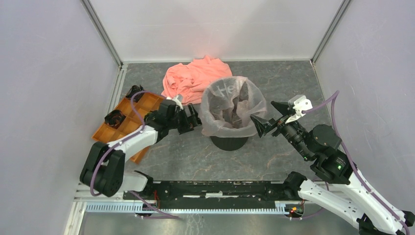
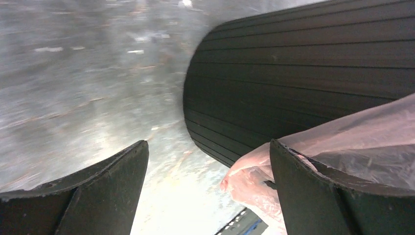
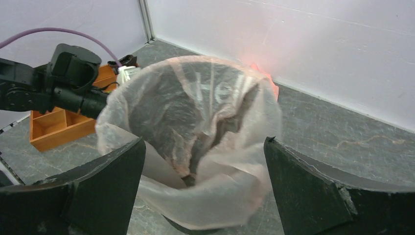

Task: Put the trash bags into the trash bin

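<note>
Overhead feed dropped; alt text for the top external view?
A translucent pink trash bag lines the black trash bin mid-table, its edge draped over the rim. Both open, the left gripper and right gripper flank it; a salmon cloth lies behind, an orange tray at left.

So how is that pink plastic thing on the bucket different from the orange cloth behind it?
The trash bag is thin, glossy and see-through; the cloth is opaque and matte. The trash bag is stretched over the trash bin, lining it; the cloth lies crumpled on the table behind. Both are pinkish, soft and wrinkled.
</note>
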{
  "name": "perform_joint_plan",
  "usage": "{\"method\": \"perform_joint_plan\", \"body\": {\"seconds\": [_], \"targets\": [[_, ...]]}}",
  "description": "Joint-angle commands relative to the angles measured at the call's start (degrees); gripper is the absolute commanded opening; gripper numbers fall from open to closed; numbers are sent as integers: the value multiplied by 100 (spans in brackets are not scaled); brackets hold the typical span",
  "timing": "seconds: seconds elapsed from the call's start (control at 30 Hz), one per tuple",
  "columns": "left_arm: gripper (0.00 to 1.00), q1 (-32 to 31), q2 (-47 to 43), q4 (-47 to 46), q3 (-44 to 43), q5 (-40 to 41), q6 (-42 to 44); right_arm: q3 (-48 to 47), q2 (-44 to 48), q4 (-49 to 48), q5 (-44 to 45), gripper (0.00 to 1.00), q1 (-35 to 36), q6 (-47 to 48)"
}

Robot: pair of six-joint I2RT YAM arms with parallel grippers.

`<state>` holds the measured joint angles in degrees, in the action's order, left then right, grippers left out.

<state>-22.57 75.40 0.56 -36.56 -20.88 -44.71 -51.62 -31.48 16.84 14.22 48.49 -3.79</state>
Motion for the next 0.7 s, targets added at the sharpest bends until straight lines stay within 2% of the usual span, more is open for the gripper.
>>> {"method": "perform_joint_plan", "body": {"seconds": [0.0,0.4,0.67], "targets": [[98,-727,579,-1053,-613,-117,-616,-51,36,-83,70,98,3,-47],[96,-2220,3265,-2677,-2939,-100,-2006,-171,443,320,349,98,3,-165],[90,-2823,5079,-3003,-5030,149,-2663,-232,814,725,675,98,8,-238]]}}
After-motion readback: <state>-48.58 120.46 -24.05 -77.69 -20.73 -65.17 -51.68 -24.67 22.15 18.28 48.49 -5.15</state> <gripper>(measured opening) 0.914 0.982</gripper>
